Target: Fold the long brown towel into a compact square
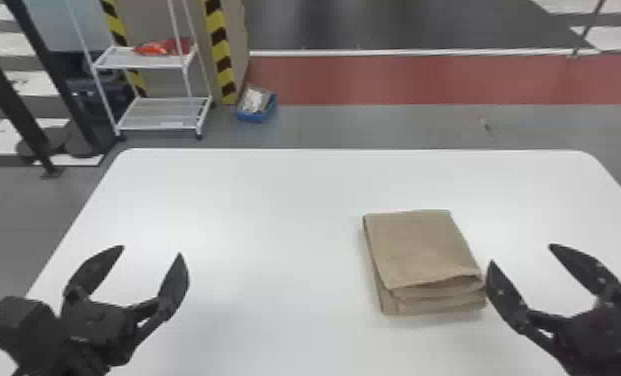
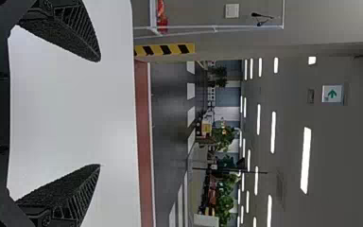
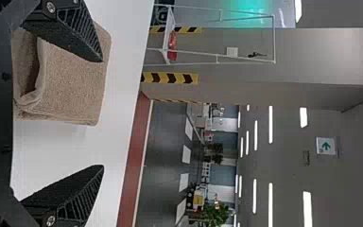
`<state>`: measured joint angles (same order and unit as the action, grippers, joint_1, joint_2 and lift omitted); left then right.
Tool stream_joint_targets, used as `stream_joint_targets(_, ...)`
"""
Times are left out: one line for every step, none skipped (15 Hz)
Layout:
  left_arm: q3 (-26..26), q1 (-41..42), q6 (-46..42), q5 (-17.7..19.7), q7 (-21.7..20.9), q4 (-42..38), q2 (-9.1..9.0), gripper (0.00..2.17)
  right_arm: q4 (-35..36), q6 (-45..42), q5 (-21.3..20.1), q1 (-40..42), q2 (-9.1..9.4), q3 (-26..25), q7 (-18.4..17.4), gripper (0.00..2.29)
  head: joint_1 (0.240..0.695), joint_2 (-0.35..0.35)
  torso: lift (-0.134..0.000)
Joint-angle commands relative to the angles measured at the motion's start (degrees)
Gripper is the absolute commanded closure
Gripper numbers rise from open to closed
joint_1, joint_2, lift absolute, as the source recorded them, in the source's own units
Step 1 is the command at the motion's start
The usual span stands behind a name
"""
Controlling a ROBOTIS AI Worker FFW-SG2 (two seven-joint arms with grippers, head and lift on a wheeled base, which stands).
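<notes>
A: Towel status?
B: Brown towel [image 1: 424, 252] is on the white table [image 1: 274, 215], right half, between the far edge and the robot. Folded into a compact stack, roughly square, a bit longer front to back. Layered ends face the robot, small gap under the top layer there.
A: Lying square to the table?
B: Slightly skewed. Its far side runs about parallel to the table's far edge; the long sides slant, near end further right.
A: Left hand?
B: Left gripper [image 1: 151, 250] is over the table near its left edge, well apart from the towel. Fingers spread wide, head and wrist views agree.
A: Right?
B: Right gripper [image 1: 521, 253] is just right of the towel's near right corner, fingers also spread. From its wrist camera, one finger overlaps the towel in the line of sight. It doesn't touch.
A: Surroundings?
B: White rack [image 1: 164, 123] on the floor past the table's far left corner, red-orange item [image 1: 161, 48] on its upper shelf. Blue bin [image 1: 256, 118] beside the rack, beyond the far edge, left of its middle. Red floor strip [image 1: 424, 80] further back.
</notes>
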<state>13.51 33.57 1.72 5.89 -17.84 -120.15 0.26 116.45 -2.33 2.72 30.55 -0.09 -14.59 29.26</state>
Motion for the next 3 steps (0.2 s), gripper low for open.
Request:
stream_joint_targets(-0.06,0.0,0.0,0.0,0.0,0.0,-0.41,0.08,0.0,-0.16,0.0,0.04,0.14,0.0,-0.17,0.09,0.695,0.04,-0.124)
stream_joint_targets(-0.06,0.0,0.0,0.0,0.0,0.09,-0.41,0.08,0.0,-0.16,0.0,0.04,0.14,0.09,-0.34,0.09,0.695,0.04,-0.124)
stream_joint_targets(-0.06,0.0,0.0,0.0,0.0,0.0,-0.41,0.08,0.0,-0.16,0.0,0.04,0.14,0.0,-0.43,0.09,0.695,0.038,-0.124)
